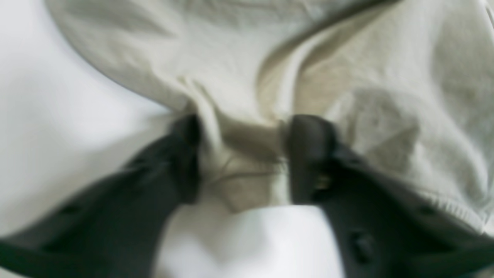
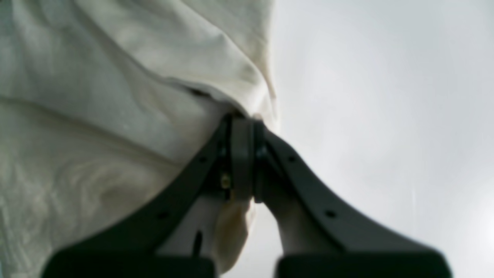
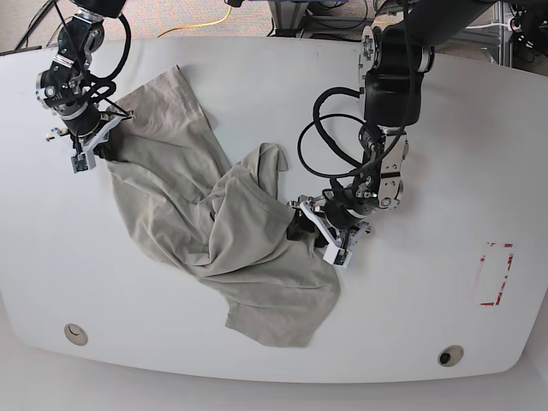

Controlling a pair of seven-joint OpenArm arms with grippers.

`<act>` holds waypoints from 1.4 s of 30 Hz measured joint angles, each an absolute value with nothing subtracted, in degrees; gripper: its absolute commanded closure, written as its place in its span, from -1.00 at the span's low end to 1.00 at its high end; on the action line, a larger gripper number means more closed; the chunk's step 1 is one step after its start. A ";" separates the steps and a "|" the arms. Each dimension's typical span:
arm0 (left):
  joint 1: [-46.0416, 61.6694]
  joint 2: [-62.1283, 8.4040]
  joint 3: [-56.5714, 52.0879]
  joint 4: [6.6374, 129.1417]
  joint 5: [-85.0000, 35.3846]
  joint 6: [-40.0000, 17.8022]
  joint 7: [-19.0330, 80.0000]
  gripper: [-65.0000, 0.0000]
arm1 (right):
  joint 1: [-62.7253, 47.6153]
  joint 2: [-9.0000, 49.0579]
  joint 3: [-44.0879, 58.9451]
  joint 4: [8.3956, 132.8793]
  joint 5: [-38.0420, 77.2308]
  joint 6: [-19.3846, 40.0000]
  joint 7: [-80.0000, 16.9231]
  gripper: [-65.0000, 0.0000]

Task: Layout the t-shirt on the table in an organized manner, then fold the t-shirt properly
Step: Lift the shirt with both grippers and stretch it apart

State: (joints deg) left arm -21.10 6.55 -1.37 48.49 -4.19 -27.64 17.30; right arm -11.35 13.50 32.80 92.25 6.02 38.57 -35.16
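Observation:
The khaki-grey t-shirt (image 3: 197, 223) lies crumpled and twisted on the left half of the white table (image 3: 428, 300). My right gripper (image 3: 86, 145) is at the shirt's far left corner. In the right wrist view it (image 2: 243, 119) is shut on an edge of the shirt (image 2: 96, 116). My left gripper (image 3: 321, 224) is at the shirt's right edge near the table's middle. In the left wrist view its fingers (image 1: 308, 154) stand apart with a bunched fold of the shirt (image 1: 386, 77) filling the gap between them, low over the table (image 1: 38, 116).
A red-outlined rectangle (image 3: 494, 274) is marked at the right of the table. Two small round holes (image 3: 75, 334) (image 3: 449, 354) sit near the front edge. A black cable loop (image 3: 330, 128) hangs from the left arm over the table.

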 measured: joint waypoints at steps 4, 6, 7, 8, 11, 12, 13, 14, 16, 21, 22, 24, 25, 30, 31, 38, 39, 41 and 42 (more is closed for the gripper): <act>-20.78 6.81 -1.32 48.25 -4.36 -27.68 17.08 0.87 | -11.35 13.50 32.80 92.25 6.02 38.57 -35.16 1.00; -20.80 6.81 -1.32 48.16 -4.25 -27.68 17.12 0.98 | -11.35 13.50 32.80 92.25 6.02 38.57 -35.16 1.00; -20.82 6.76 -1.32 48.16 -4.16 -27.68 17.12 1.00 | -11.38 13.50 32.80 92.25 6.02 38.54 -35.18 1.00; -20.82 6.72 -1.32 48.18 -4.14 -27.68 17.26 1.00 | -11.35 13.39 32.80 92.25 6.00 38.54 -35.16 1.00; -20.99 6.61 -1.15 48.27 -4.12 -27.68 17.45 1.00 | -11.42 12.29 32.99 92.95 5.76 38.39 -35.24 1.00; -21.08 6.61 -1.10 48.31 -4.10 -27.68 17.58 1.00 | -11.55 11.99 33.01 93.34 5.85 38.41 -35.33 1.00; -21.15 6.61 -1.04 48.40 -4.01 -27.68 17.89 1.00 | -11.68 11.77 32.95 93.95 5.82 38.41 -35.40 1.00; -21.19 6.63 -1.04 48.77 -3.84 -27.68 18.28 1.00 | -11.90 11.57 32.88 94.80 5.85 38.44 -35.70 1.00; -20.97 6.63 -0.95 50.02 -3.22 -27.62 18.87 1.00 | -12.58 11.53 32.62 96.38 5.85 38.52 -35.62 1.00; -20.05 4.97 -0.78 57.98 -2.90 -27.75 21.37 1.00 | -13.82 9.30 32.82 101.27 5.48 38.15 -35.66 1.00; -20.08 4.40 -0.78 59.86 -2.87 -27.97 22.46 1.00 | -14.00 8.73 32.77 102.19 5.10 38.17 -36.07 1.00; -20.38 3.53 -0.80 63.20 -3.07 -27.88 24.08 1.00 | -14.39 7.70 32.64 104.01 5.21 38.50 -36.67 1.00; -20.51 3.27 -0.82 64.58 -3.07 -27.90 24.40 1.00 | -14.44 7.31 32.64 104.75 5.28 38.63 -36.95 1.00; -19.86 1.54 -1.13 74.74 -2.98 -27.92 27.79 1.00 | -14.50 5.82 32.60 108.64 5.96 38.59 -40.97 1.00; -19.86 1.26 -1.04 75.77 -2.94 -27.92 27.94 1.00 | -14.50 5.67 32.60 108.97 5.82 38.61 -41.04 1.00; -20.91 0.93 -0.73 87.57 -3.14 -28.32 34.63 1.00 | -14.90 3.07 32.64 111.79 5.65 38.57 -41.21 1.00; -21.28 0.93 -0.73 88.88 -3.11 -28.36 35.20 1.00 | -15.22 2.83 32.58 112.05 5.85 38.74 -41.21 1.00; -22.26 0.93 -0.75 91.64 -3.16 -28.32 36.95 1.00 | -15.68 2.44 32.45 112.84 6.22 38.81 -41.19 1.00; -22.85 0.91 -0.75 92.71 -3.16 -28.32 37.58 1.00 | -16.01 2.37 32.21 113.23 6.20 38.79 -41.19 1.00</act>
State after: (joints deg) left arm -22.85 0.91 -0.75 92.71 -3.16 -28.32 37.58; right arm -16.01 2.37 32.21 113.23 6.20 38.79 -41.19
